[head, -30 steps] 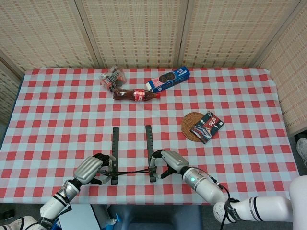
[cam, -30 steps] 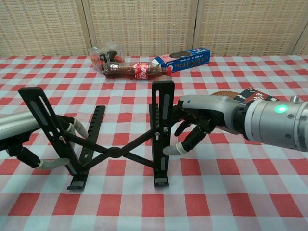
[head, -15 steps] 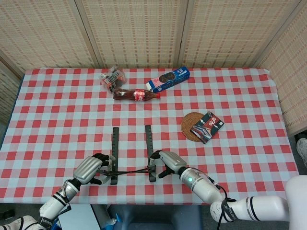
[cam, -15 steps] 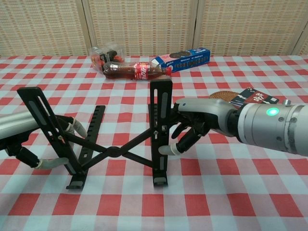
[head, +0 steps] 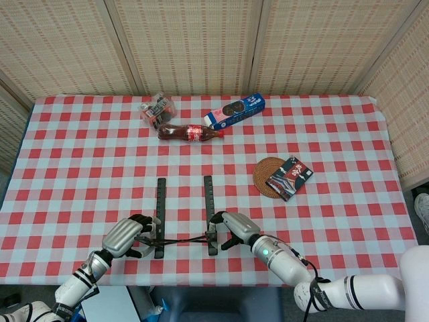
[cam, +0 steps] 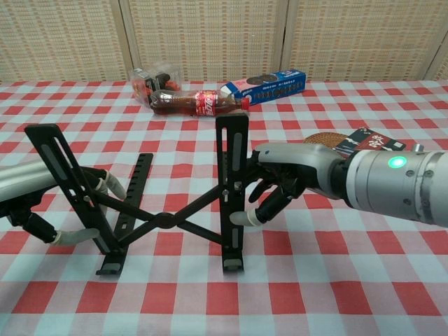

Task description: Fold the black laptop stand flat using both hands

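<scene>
The black laptop stand (head: 184,238) sits near the table's front edge, its two rails lying parallel and joined by crossed links. In the chest view its left upright leans out to the left, the right one stands nearly straight, and the links meet at a hinge (cam: 165,220). My left hand (head: 127,236) grips the left upright from the outside, its fingers (cam: 105,187) wrapped around the bar. My right hand (head: 234,228) grips the right upright, with fingers (cam: 276,183) curled behind it and the thumb in front.
A cola bottle (head: 190,132), a blue cookie box (head: 234,111) and a clear snack packet (head: 157,107) lie at the back. A woven coaster (head: 263,176) with a dark packet (head: 291,177) on it sits to the right. The table's front edge (head: 201,285) runs just below both hands.
My right hand has pushed the right upright a little to the left, so the stand is slightly narrower. The left hand and its upright have hardly moved.
</scene>
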Robot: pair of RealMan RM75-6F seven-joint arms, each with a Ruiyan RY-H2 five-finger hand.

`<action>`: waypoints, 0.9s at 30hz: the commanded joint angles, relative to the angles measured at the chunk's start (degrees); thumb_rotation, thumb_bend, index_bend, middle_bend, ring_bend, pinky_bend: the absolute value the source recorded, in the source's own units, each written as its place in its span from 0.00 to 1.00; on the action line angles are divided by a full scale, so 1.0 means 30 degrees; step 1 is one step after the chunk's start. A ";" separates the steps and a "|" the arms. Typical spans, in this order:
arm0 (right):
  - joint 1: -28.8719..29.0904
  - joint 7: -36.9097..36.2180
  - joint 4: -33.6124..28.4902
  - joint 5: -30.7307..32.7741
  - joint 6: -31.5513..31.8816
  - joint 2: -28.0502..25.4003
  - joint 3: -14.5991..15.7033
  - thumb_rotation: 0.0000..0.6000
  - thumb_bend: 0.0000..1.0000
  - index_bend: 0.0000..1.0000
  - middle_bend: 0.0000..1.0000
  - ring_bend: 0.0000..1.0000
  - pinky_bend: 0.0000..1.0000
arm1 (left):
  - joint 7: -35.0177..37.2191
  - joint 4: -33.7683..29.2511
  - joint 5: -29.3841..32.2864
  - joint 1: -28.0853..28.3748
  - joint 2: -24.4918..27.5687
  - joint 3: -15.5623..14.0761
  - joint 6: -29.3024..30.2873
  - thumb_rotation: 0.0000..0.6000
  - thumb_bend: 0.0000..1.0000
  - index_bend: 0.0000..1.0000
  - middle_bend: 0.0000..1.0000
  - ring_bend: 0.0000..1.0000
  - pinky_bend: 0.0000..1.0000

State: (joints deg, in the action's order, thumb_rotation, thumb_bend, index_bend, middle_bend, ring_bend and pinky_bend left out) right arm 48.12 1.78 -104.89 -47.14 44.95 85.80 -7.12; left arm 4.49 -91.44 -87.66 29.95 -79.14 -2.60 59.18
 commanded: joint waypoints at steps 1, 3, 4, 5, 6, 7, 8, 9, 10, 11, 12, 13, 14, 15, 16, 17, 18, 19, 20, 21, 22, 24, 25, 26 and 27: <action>-0.0097 -0.0065 -0.0135 -0.0192 0.0048 -0.0118 -0.0045 1.00 0.34 0.52 0.28 0.15 0.18 | -0.0107 -0.0087 -0.0092 -0.0025 0.0126 -0.0075 0.0054 0.99 0.37 0.43 0.26 0.25 0.21; -0.0178 -0.0139 -0.0228 -0.0362 0.0092 -0.0199 -0.0086 1.00 0.31 0.41 0.26 0.14 0.18 | -0.0307 -0.0148 -0.0135 -0.0045 0.0248 -0.0147 0.0059 0.95 0.37 0.34 0.24 0.23 0.21; -0.0216 -0.0170 -0.0278 -0.0496 0.0097 -0.0250 -0.0103 1.00 0.29 0.36 0.25 0.13 0.18 | -0.0442 -0.0239 -0.0131 -0.0051 0.0340 -0.0187 0.0034 0.92 0.37 0.29 0.22 0.21 0.20; -0.0235 -0.0185 -0.0306 -0.0568 0.0098 -0.0276 -0.0118 1.00 0.27 0.32 0.24 0.13 0.18 | -0.0495 -0.0330 -0.0128 -0.0061 0.0406 -0.0206 0.0033 0.90 0.37 0.25 0.21 0.20 0.20; -0.0248 -0.0209 -0.0338 -0.0624 0.0092 -0.0294 -0.0143 1.00 0.25 0.28 0.23 0.12 0.18 | -0.0529 -0.0425 -0.0127 -0.0068 0.0476 -0.0227 0.0029 0.88 0.37 0.23 0.20 0.19 0.20; -0.0253 -0.0241 -0.0369 -0.0668 0.0073 -0.0309 -0.0177 1.00 0.23 0.25 0.22 0.11 0.18 | -0.0573 -0.0527 -0.0115 -0.0072 0.0560 -0.0248 0.0010 0.86 0.37 0.20 0.18 0.18 0.20; -0.0244 -0.0268 -0.0385 -0.0717 0.0035 -0.0326 -0.0222 1.00 0.22 0.23 0.21 0.11 0.18 | -0.0682 -0.0677 -0.0088 -0.0070 0.0691 -0.0280 -0.0036 0.85 0.37 0.18 0.17 0.17 0.20; -0.0235 -0.0297 -0.0392 -0.0737 0.0007 -0.0326 -0.0263 1.00 0.21 0.21 0.20 0.10 0.18 | -0.0785 -0.0801 -0.0057 -0.0067 0.0798 -0.0305 -0.0082 0.85 0.37 0.14 0.16 0.16 0.20; -0.0236 -0.0359 -0.0384 -0.0754 -0.0001 -0.0293 -0.0326 1.00 0.20 0.19 0.19 0.10 0.18 | -0.0888 -0.0979 -0.0015 -0.0069 0.0936 -0.0322 -0.0115 0.84 0.37 0.12 0.14 0.14 0.20; -0.0233 -0.0387 -0.0351 -0.0763 0.0030 -0.0245 -0.0384 1.00 0.20 0.17 0.18 0.10 0.18 | -0.0959 -0.1104 0.0008 -0.0083 0.1032 -0.0324 -0.0100 0.84 0.37 0.10 0.13 0.13 0.19; -0.0212 -0.0396 -0.0307 -0.0758 0.0062 -0.0194 -0.0460 1.00 0.19 0.16 0.17 0.10 0.18 | -0.1022 -0.1212 0.0015 -0.0111 0.1124 -0.0327 -0.0053 0.84 0.37 0.08 0.11 0.11 0.19; -0.0195 -0.0411 -0.0267 -0.0742 0.0119 -0.0126 -0.0546 1.00 0.19 0.14 0.16 0.10 0.18 | -0.1067 -0.1299 0.0008 -0.0156 0.1202 -0.0339 0.0022 0.84 0.37 0.06 0.09 0.10 0.19; -0.0180 -0.0426 -0.0189 -0.0719 0.0251 -0.0004 -0.0681 1.00 0.18 0.13 0.16 0.10 0.18 | -0.1093 -0.1402 0.0010 -0.0217 0.1310 -0.0338 0.0130 0.84 0.37 0.05 0.08 0.09 0.19; -0.0159 -0.0423 -0.0118 -0.0698 0.0350 0.0092 -0.0783 1.00 0.18 0.12 0.16 0.09 0.18 | -0.1121 -0.1470 0.0028 -0.0264 0.1400 -0.0328 0.0213 0.84 0.37 0.04 0.07 0.08 0.19; -0.0135 -0.0419 -0.0052 -0.0666 0.0438 0.0184 -0.0885 1.00 0.18 0.11 0.15 0.09 0.18 | -0.1157 -0.1535 0.0046 -0.0308 0.1499 -0.0320 0.0291 0.84 0.37 0.02 0.06 0.06 0.19; -0.0100 -0.0402 0.0046 -0.0614 0.0571 0.0304 -0.1028 1.00 0.18 0.10 0.15 0.09 0.18 | -0.1211 -0.1616 0.0084 -0.0369 0.1645 -0.0301 0.0395 0.84 0.37 0.02 0.06 0.06 0.19; -0.0073 -0.0374 0.0140 -0.0552 0.0693 0.0407 -0.1136 1.00 0.17 0.09 0.14 0.08 0.18 | -0.1245 -0.1679 0.0114 -0.0415 0.1755 -0.0281 0.0477 0.84 0.37 0.01 0.05 0.05 0.18; -0.0037 -0.0343 0.0271 -0.0414 0.0899 0.0578 -0.1309 1.00 0.17 0.08 0.14 0.08 0.18 | -0.1278 -0.1755 0.0149 -0.0481 0.1898 -0.0251 0.0600 0.84 0.37 0.01 0.05 0.05 0.18; -0.0004 -0.0297 0.0383 -0.0284 0.1078 0.0719 -0.1445 1.00 0.17 0.07 0.13 0.08 0.18 | -0.1297 -0.1809 0.0167 -0.0530 0.2001 -0.0232 0.0689 0.84 0.37 0.00 0.05 0.05 0.18; 0.0046 -0.0214 0.0507 -0.0138 0.1245 0.0859 -0.1573 1.00 0.17 0.05 0.13 0.07 0.18 | -0.1312 -0.1859 0.0185 -0.0576 0.2098 -0.0211 0.0774 0.83 0.37 0.00 0.05 0.05 0.18; 0.0140 -0.0062 0.0680 0.0125 0.1444 0.1044 -0.1736 1.00 0.17 0.03 0.12 0.06 0.17 | -0.1328 -0.1921 0.0209 -0.0636 0.2223 -0.0180 0.0885 0.83 0.37 0.00 0.05 0.05 0.18; 0.0302 0.0240 0.0990 0.0565 0.1855 0.1371 -0.2024 1.00 0.17 0.01 0.10 0.05 0.16 | -0.1341 -0.2006 0.0223 -0.0697 0.2365 -0.0155 0.0981 0.84 0.37 0.00 0.04 0.05 0.18; 0.0379 0.0398 0.1161 0.0780 0.2096 0.1554 -0.2175 1.00 0.17 0.00 0.09 0.04 0.16 | -0.1413 -0.2023 0.0267 -0.0719 0.2453 -0.0126 0.1015 0.84 0.37 0.00 0.04 0.05 0.18; 0.0470 0.0634 0.1405 0.1105 0.2476 0.1807 -0.2380 1.00 0.16 0.00 0.08 0.03 0.15 | -0.1461 -0.2120 0.0305 -0.0749 0.2565 -0.0099 0.1054 0.84 0.37 0.00 0.04 0.04 0.18; 0.0540 0.0826 0.1565 0.1356 0.2744 0.1977 -0.2527 1.00 0.16 0.00 0.06 0.02 0.14 | -0.1495 -0.2180 0.0310 -0.0772 0.2634 -0.0078 0.1099 0.84 0.37 0.00 0.04 0.04 0.18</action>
State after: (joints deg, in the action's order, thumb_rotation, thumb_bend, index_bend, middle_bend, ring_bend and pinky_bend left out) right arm 49.21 3.21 -101.22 -44.33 51.87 90.67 -13.77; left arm 0.18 -97.72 -86.84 27.74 -71.54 -2.94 62.31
